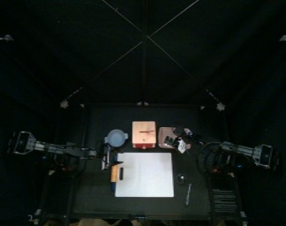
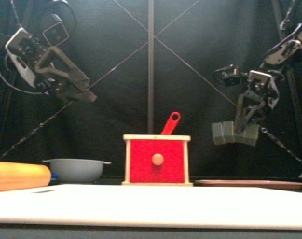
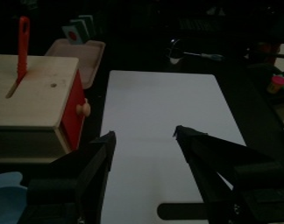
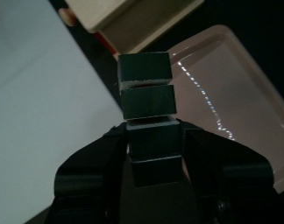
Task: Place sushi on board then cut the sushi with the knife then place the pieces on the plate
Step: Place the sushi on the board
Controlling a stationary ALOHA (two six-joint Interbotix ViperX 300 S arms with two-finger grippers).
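My right gripper (image 4: 151, 131) is shut on a toy sushi roll (image 4: 147, 87) of dark green blocks, which sticks out past the fingertips. In the front view this gripper (image 2: 239, 131) hangs in the air at the right, with the sushi roll (image 2: 237, 134) well above the pink tray (image 2: 253, 184). The white cutting board (image 1: 146, 175) lies bare at the front middle. A red toy knife (image 2: 171, 122) stands in the slot of the wooden box (image 2: 157, 161). Raised at the left, my left gripper (image 3: 145, 149) is open and holds nothing, looking along the board (image 3: 168, 109).
The blue-grey bowl (image 2: 76, 168) stands left of the box. An orange-brown cylinder (image 2: 17, 175) lies at the board's left edge. A metal cutter (image 3: 186, 52) with a wire handle lies just right of the board. The pink tray (image 1: 169, 138) sits right of the box.
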